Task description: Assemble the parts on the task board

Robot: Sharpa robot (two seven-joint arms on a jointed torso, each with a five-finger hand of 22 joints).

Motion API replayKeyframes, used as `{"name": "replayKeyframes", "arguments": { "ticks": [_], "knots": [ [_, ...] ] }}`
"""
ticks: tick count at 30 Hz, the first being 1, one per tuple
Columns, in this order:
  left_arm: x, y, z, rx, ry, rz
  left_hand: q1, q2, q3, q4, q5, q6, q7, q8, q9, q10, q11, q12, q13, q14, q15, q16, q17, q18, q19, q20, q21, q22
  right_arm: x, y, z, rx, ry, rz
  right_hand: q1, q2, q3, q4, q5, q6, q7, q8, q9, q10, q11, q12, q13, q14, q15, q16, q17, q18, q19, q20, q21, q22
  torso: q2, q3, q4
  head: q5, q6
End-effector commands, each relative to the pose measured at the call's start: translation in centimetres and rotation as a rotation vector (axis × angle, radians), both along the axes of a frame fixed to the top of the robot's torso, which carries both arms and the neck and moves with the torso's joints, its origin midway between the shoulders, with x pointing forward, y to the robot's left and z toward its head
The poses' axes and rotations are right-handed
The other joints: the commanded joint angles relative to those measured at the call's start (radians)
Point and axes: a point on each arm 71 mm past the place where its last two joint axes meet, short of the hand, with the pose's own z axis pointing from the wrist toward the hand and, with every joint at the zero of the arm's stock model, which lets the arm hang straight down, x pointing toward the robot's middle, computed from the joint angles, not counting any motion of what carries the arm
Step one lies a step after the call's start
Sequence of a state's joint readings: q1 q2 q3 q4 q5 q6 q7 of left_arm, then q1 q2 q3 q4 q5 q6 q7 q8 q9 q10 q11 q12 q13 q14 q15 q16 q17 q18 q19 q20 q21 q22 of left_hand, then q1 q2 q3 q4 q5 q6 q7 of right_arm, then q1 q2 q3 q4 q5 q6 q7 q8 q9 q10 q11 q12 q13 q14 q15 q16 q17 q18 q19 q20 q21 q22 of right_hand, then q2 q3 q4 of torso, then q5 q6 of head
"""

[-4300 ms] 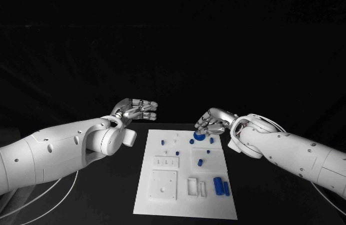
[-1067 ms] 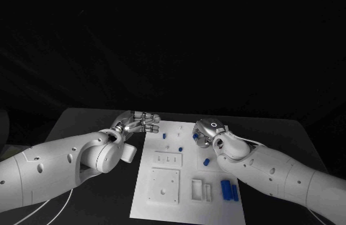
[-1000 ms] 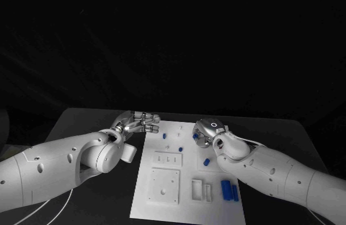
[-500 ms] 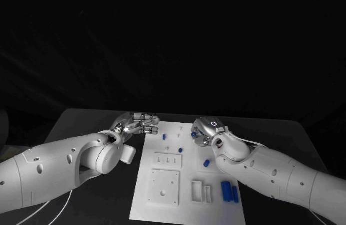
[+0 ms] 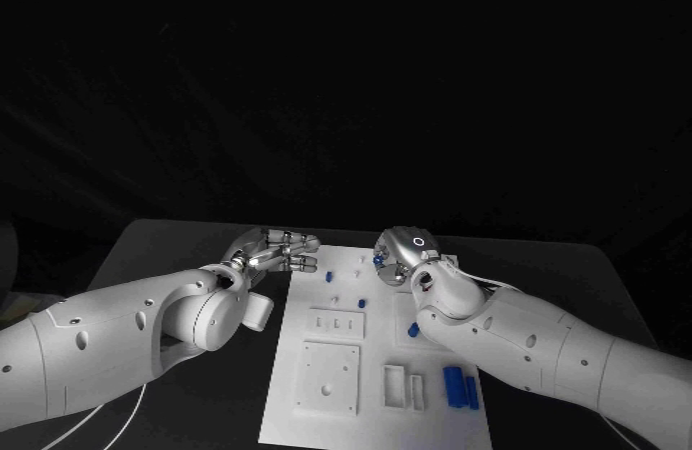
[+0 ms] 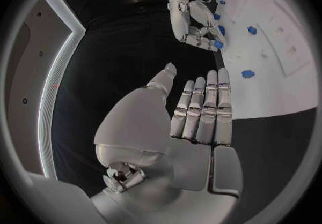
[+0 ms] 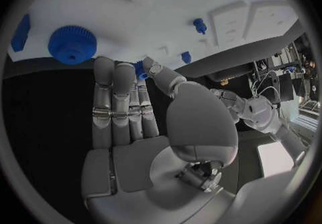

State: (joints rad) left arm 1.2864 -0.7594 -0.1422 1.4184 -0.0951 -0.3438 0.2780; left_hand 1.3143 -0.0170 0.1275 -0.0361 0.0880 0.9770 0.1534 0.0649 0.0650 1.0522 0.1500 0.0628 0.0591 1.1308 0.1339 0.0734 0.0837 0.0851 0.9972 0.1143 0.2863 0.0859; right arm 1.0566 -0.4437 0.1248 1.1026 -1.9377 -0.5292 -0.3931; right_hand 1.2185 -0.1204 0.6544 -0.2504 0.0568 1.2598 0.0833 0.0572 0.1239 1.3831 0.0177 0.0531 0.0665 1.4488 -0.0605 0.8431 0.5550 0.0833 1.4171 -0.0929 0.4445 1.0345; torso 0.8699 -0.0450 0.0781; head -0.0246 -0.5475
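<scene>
The white task board point(image 5: 329, 368) lies in the middle of the black table. My right hand point(image 5: 398, 254) hovers over its far end, with a small blue part point(image 7: 140, 69) pinched between thumb and fingers. A blue toothed knob point(image 7: 72, 44) sits on the board just beyond those fingertips. My left hand point(image 5: 276, 248) hangs at the board's far left corner, fingers straight and side by side, holding nothing. Small blue pegs point(image 5: 329, 275) point(image 5: 361, 300) stand on the board, another blue part point(image 5: 414, 328) lies mid-board, and two blue bars point(image 5: 459, 386) lie near the front right.
White blocks with slots and holes point(image 5: 332, 322) point(image 5: 326, 372) point(image 5: 401, 385) sit on the board's near half. My right forearm point(image 5: 534, 345) crosses above the board's right edge. Black table point(image 5: 173, 240) surrounds the board.
My right hand has moved down towards the board. The left hand has moved down and across.
</scene>
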Motion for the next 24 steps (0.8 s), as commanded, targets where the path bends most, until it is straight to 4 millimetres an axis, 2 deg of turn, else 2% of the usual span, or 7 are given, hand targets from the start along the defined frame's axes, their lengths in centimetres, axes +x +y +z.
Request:
{"name": "replayKeyframes", "arguments": {
  "ticks": [1, 6, 9, 13, 21, 24],
  "knots": [
    [0.0, -0.3, 0.1, -0.011, 0.002, -0.011, 0.003, 0.001, -0.002, -0.006, 0.003, -0.001, 0.006, -0.002, 0.000, -0.008, 0.002, -0.002, 0.001, -0.005, -0.003, 0.004, 0.001, 0.014, 0.001, 0.001, 0.004, -0.001, 0.1, 0.2, 0.1, 0.009, -0.024, -0.012, 0.005, 0.013, 0.003, 0.000, 0.007, 0.018, -0.012, 0.007, 0.019, 0.014, -0.008, 0.006, 0.000, 0.002, -0.008, -0.005, 0.001, 0.016, 0.009, 0.001, -0.004, 0.001, 0.002, 0.0004, 0.0014, -0.002, 0.000],
    [0.1, -0.4, 0.1, -0.010, 0.002, -0.013, 0.003, 0.001, -0.001, -0.008, 0.003, -0.001, 0.006, -0.002, 0.000, -0.008, 0.003, -0.002, 0.001, -0.006, -0.003, 0.003, 0.001, 0.014, 0.000, 0.001, 0.005, -0.002, 0.4, 0.7, -0.1, 0.015, -0.023, -0.014, 0.003, 0.014, 0.003, -0.003, 0.010, 0.018, -0.012, 0.007, 0.019, 0.013, -0.008, 0.006, 0.000, 0.002, -0.009, -0.006, 0.001, 0.017, 0.014, 0.000, -0.015, 0.012, 0.002, 0.0002, 0.0002, -0.001, -0.001],
    [0.1, -0.5, 0.1, -0.010, 0.001, -0.015, 0.003, 0.001, -0.001, -0.008, 0.003, -0.001, 0.006, -0.002, 0.000, -0.008, 0.003, -0.002, 0.001, -0.006, -0.003, 0.003, 0.001, 0.014, 0.000, 0.001, 0.005, -0.002, 0.6, 1.0, -0.2, 0.017, -0.023, -0.014, 0.003, 0.014, 0.003, -0.003, 0.010, 0.018, -0.012, 0.007, 0.019, 0.013, -0.008, 0.006, 0.000, 0.002, -0.009, -0.006, 0.001, 0.017, 0.014, 0.000, -0.015, 0.012, 0.004, -0.0004, 0.0020, -0.001, 0.000],
    [0.1, -0.6, 0.1, -0.010, 0.001, -0.018, 0.003, 0.001, -0.001, -0.008, 0.003, -0.001, 0.006, -0.002, 0.000, -0.008, 0.003, -0.002, 0.001, -0.006, -0.003, 0.003, 0.001, 0.014, 0.000, 0.001, 0.005, -0.002, 0.6, 1.4, -0.2, 0.023, -0.026, -0.009, 0.003, 0.014, 0.002, -0.003, 0.012, 0.018, -0.012, 0.007, 0.019, 0.013, -0.008, 0.007, 0.000, 0.002, -0.009, -0.006, 0.001, 0.017, 0.015, 0.000, -0.018, 0.015, 0.004, -0.0005, 0.0000, 0.001, 0.000],
    [0.1, -0.8, 0.1, -0.010, -0.001, -0.022, 0.003, 0.001, -0.001, -0.008, 0.003, -0.001, 0.006, -0.002, 0.000, -0.008, 0.003, -0.002, 0.001, -0.006, -0.003, 0.003, 0.001, 0.014, 0.000, 0.001, 0.005, -0.002, 0.8, 1.8, 0.0, 0.029, -0.031, -0.001, 0.004, 0.014, 0.001, -0.003, 0.012, 0.018, -0.012, 0.007, 0.018, 0.013, -0.008, 0.006, 0.000, 0.002, -0.009, -0.007, 0.001, 0.017, 0.016, 0.000, -0.022, 0.020, 0.008, -0.0031, 0.0028, -0.001, 0.002],
    [0.0, -0.8, 0.1, -0.010, -0.001, -0.023, 0.003, 0.001, -0.001, -0.008, 0.003, -0.001, 0.006, -0.002, 0.000, -0.008, 0.003, -0.002, 0.001, -0.006, -0.003, 0.003, 0.001, 0.014, 0.000, 0.001, 0.005, -0.002, 1.0, 1.9, 0.0, 0.031, -0.032, -0.002, 0.004, 0.014, 0.001, -0.003, 0.012, 0.018, -0.012, 0.007, 0.018, 0.013, -0.008, 0.006, 0.000, 0.002, -0.009, -0.007, 0.001, 0.017, 0.016, 0.000, -0.022, 0.020, 0.008, -0.0030, 0.0030, 0.000, 0.001]
  ]
}}
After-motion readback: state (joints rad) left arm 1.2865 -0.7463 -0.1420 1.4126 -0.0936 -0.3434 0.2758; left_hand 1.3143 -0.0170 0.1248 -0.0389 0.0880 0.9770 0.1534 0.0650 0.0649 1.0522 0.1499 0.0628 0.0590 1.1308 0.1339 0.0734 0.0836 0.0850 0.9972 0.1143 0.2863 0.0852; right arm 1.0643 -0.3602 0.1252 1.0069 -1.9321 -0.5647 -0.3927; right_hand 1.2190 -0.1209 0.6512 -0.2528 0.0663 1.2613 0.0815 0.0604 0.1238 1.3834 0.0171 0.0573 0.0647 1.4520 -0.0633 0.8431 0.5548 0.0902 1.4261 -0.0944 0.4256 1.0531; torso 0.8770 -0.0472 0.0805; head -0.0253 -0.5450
